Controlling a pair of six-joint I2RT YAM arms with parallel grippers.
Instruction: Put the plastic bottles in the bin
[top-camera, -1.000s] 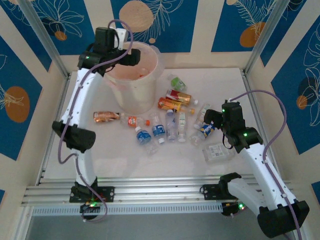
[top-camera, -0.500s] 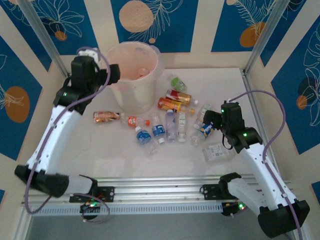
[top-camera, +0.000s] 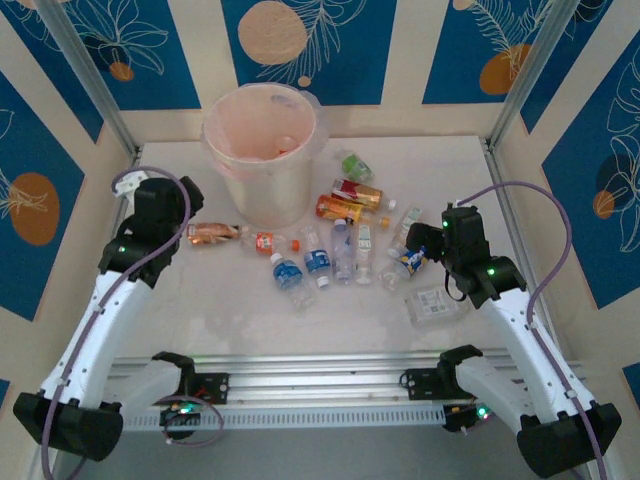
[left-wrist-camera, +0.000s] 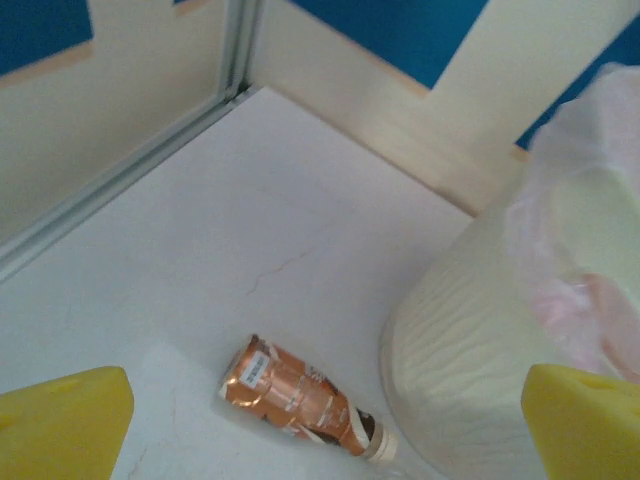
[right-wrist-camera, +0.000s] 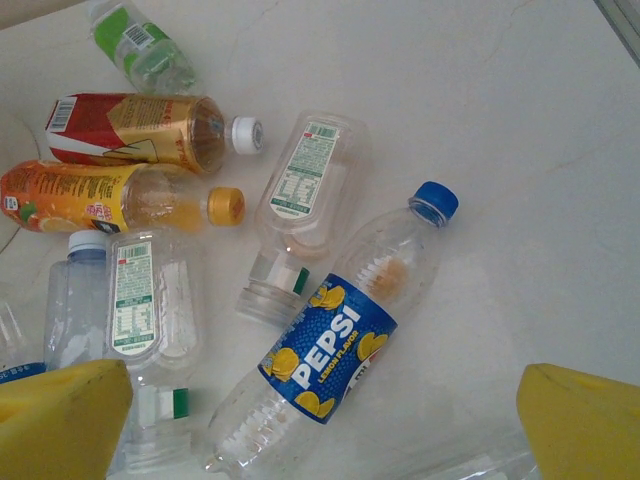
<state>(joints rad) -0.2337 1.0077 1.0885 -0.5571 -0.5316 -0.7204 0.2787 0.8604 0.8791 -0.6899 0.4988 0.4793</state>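
The left end effector hangs open and empty, facing a brown bottle that lies beside the bin. The right end effector, open and empty too, hangs over the Pepsi bottle. I think the next job is to go down and pinch a bottle.

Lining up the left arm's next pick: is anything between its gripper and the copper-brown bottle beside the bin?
Nothing visible. The copper-brown bottle lies alone on the table in front of the open left gripper. The bin stands close beside its cap end.
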